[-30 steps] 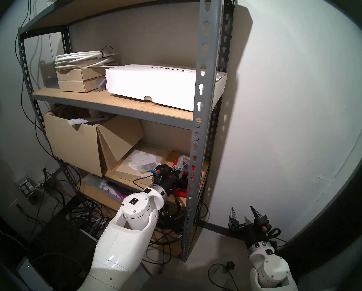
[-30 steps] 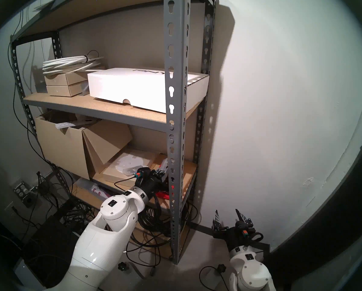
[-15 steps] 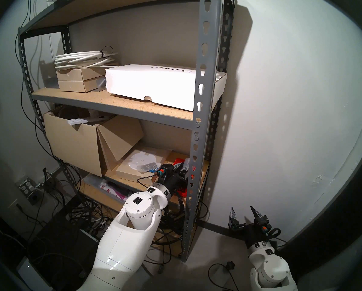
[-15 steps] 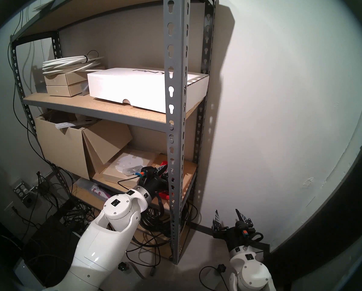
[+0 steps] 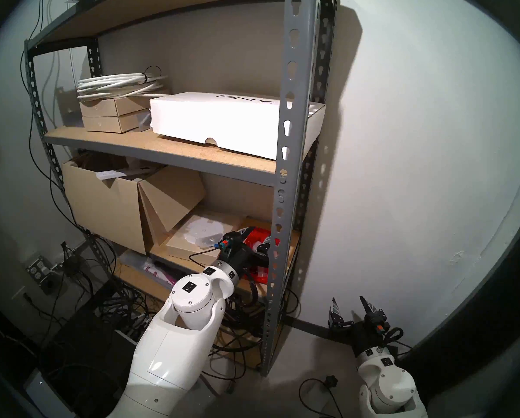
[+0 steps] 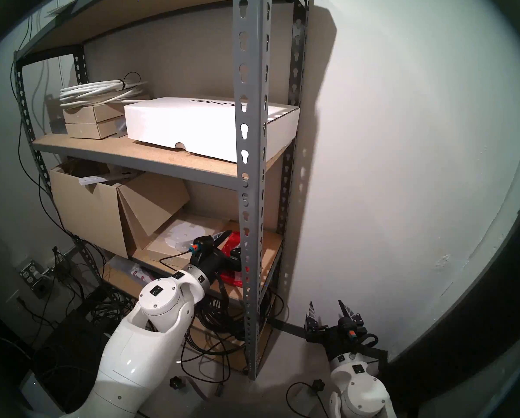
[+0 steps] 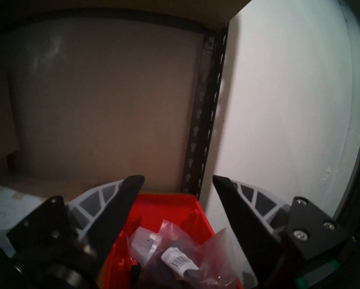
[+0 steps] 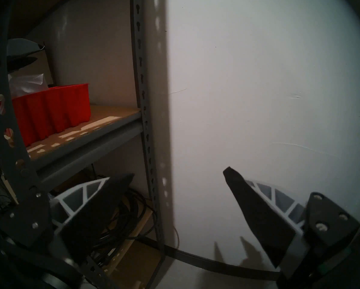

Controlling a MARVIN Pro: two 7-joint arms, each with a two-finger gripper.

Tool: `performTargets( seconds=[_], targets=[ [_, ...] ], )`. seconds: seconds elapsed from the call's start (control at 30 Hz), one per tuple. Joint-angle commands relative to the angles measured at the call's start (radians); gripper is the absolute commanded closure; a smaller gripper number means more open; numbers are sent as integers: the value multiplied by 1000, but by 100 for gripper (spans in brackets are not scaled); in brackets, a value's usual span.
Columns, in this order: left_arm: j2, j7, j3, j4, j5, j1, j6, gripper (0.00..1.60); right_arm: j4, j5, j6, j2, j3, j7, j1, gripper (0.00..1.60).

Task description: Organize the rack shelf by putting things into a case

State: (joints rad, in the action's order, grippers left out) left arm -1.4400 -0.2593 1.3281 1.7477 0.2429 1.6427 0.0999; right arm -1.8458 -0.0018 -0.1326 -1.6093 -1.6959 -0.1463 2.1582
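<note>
The left gripper (image 7: 178,179) hangs above the red bin (image 7: 170,207) at the right end of the rack shelf (image 5: 289,130), its fingers (image 7: 120,207) spread wide and holding nothing. Directly beneath them, clear plastic bags (image 7: 175,253) of hardware lie inside the bin, one showing a white barcode label. The bin sits on the lower shelf board (image 8: 112,117), its far end close to the rear right upright (image 7: 204,119) and its right side near the board's edge. A flat tan cardboard box (image 5: 198,242) lies just to its left, with a large open carton (image 5: 102,203) beyond. The front right upright (image 5: 283,227) crosses in front of the bin in the head views, and the shelf above leaves open room over the gripper.

Off to the right of the rack, the right gripper (image 5: 350,307) sits low near the floor in front of the white wall (image 5: 418,137), well apart from the shelf, its fingers (image 8: 256,207) also spread and empty.

Compared with a second ago, the left fingers have opened from a pinch. The bag seen then at the fingertips now rests in the bin, and more of the bin's red interior shows in the head views. The right arm has not moved.
</note>
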Motion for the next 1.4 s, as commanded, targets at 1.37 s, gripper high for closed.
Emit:
performTargets(
  seconds=[1.37],
  targets=[
    [248,-283,378,256,206,184,160,38,-19,0,-2,0,0,0,0,0]
  ],
)
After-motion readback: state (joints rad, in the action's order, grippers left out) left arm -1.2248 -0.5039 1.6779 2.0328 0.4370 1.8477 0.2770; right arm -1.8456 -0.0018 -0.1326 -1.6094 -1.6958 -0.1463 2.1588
